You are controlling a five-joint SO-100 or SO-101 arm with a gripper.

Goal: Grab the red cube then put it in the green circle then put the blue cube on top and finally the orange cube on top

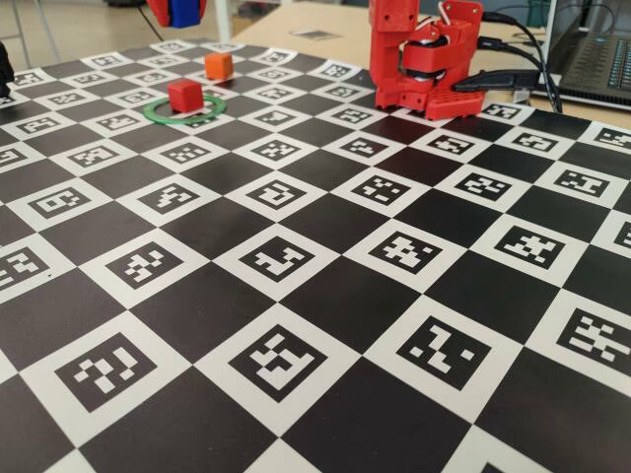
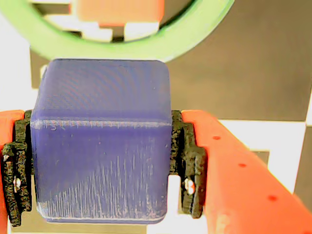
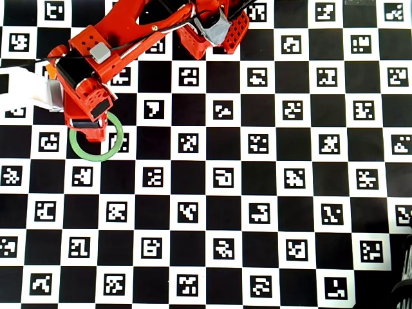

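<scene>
The red cube sits inside the green circle at the far left of the board. High above it, at the top edge of the fixed view, my gripper is shut on the blue cube. In the wrist view the blue cube fills the space between the black pads of the gripper. Beyond it lie the green circle and the red cube. The orange cube stands on the board just behind the ring. Seen from overhead, the gripper covers part of the green circle.
The arm's red base stands at the back right of the checkered marker board, with cables and a laptop behind it. In the overhead view the arm stretches from the top centre to the left.
</scene>
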